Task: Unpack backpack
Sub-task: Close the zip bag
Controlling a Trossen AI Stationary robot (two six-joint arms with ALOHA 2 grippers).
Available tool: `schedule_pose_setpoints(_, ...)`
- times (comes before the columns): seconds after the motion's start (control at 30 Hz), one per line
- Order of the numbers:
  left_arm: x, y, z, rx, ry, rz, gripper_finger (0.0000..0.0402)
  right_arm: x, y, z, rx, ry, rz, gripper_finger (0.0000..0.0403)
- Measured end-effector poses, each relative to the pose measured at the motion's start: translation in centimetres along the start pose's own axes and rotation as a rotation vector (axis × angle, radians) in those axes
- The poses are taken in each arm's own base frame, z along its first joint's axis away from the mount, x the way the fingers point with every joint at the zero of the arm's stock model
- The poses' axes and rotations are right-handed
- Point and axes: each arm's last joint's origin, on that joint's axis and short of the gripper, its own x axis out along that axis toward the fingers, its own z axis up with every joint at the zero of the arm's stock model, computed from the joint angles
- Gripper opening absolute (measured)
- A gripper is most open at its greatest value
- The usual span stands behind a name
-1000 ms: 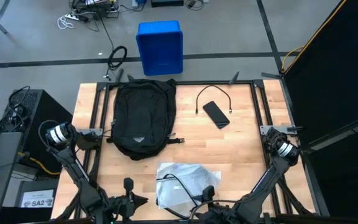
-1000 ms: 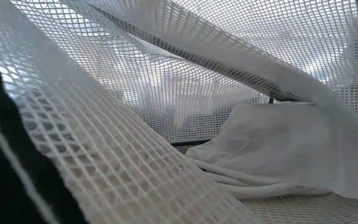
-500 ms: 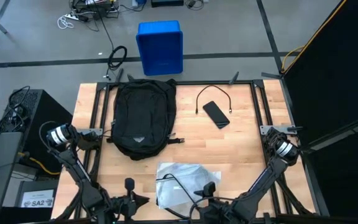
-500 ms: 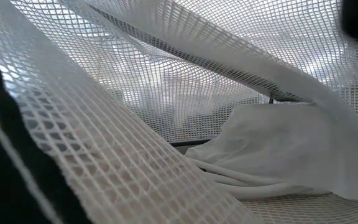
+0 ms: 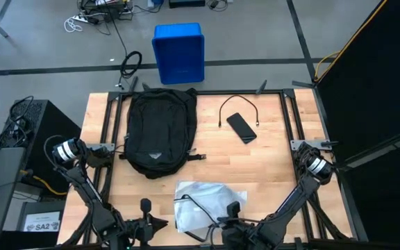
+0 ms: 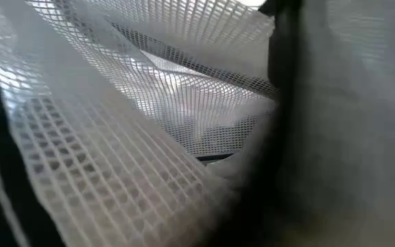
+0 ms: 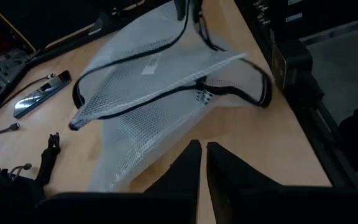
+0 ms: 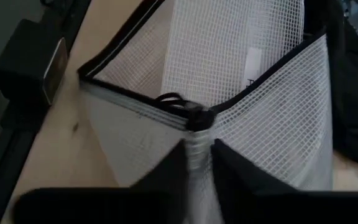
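Observation:
The black backpack [image 5: 160, 132] lies flat on the far left part of the table, untouched. A white mesh bag [image 5: 201, 198] with black zipper edging lies near the table's front edge, and it fills the low view [image 6: 115, 137]. My right gripper [image 5: 233, 210] is at the bag's near right part, shut on its edge [image 8: 197, 155]. My left gripper [image 5: 144, 206] stands shut left of the bag, touching nothing [image 7: 202, 163]. The bag shows ahead of it in the left wrist view [image 7: 160, 81]. My right gripper pinches the mesh bag's edge [image 8: 196, 134] between its two fingers, just below the black zipper end [image 8: 194, 115]. The fingers come from the table's near side. The bag's body still lies on the table, and its opening stands up ahead of the fingers.
A black phone [image 5: 241, 127] and a thin black cable [image 5: 236, 107] lie on the far right part of the table. A blue bin [image 5: 178, 52] stands on the floor beyond the far edge. Bare wood shows between backpack, phone and mesh bag.
My right gripper has shut on the mesh bag's edge. In the low view the mesh has shifted and the bag's black edging has come in at the right.

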Motion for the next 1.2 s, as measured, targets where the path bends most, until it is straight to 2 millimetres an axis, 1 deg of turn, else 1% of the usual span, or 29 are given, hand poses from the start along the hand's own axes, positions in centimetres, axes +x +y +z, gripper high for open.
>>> schedule_pose_setpoints(0.03,0.0,-0.1,0.1,-0.001,-0.007,-0.004,0.0,0.1,0.0,0.0,0.002,0.0,-0.001,0.0015)
schedule_pose_setpoints(0.13,0.0,-0.5,1.0,0.021,-0.065,-0.024,0.0,0.2,-0.2,0.1,0.021,0.0,-0.01,0.0009)
schedule_pose_setpoints(0.23,-0.2,-1.0,2.6,0.038,-0.162,-0.053,0.0,0.4,-0.4,0.2,0.045,-0.001,-0.021,0.0002)
schedule_pose_setpoints(0.33,-0.2,-1.0,4.2,0.055,-0.254,-0.069,0.0,0.5,-0.7,0.3,0.06,-0.027,-0.079,0.0001)
schedule_pose_setpoints(0.4,0.2,-0.8,5.0,0.062,-0.29,-0.088,0.0,0.5,-0.8,0.3,0.066,-0.05,-0.124,0.0)
schedule_pose_setpoints(0.5,1.6,0.0,5.5,0.062,-0.294,-0.114,0.0008,0.4,-0.9,0.6,0.083,-0.088,-0.176,0.0)
schedule_pose_setpoints(0.63,4.2,1.1,5.6,0.037,-0.265,-0.101,0.0041,0.5,-0.9,0.8,0.101,-0.107,-0.188,0.0)
schedule_pose_setpoints(0.77,6.8,2.2,5.2,0.008,-0.224,-0.057,0.009,0.6,-1.0,0.9,0.113,-0.113,-0.187,0.0)
schedule_pose_setpoints(0.93,8.7,3.0,5.0,-0.049,-0.208,-0.074,0.0146,0.6,-1.0,0.9,0.114,-0.113,-0.188,0.0)
schedule_pose_setpoints(1.03,9.5,3.2,4.7,-0.072,-0.196,-0.07,0.0162,0.6,-1.0,0.9,0.116,-0.114,-0.187,0.0)
schedule_pose_setpoints(1.2,10.8,3.8,4.2,-0.11,-0.169,-0.071,0.0166,0.8,-1.1,1.1,0.132,-0.121,-0.187,0.0)
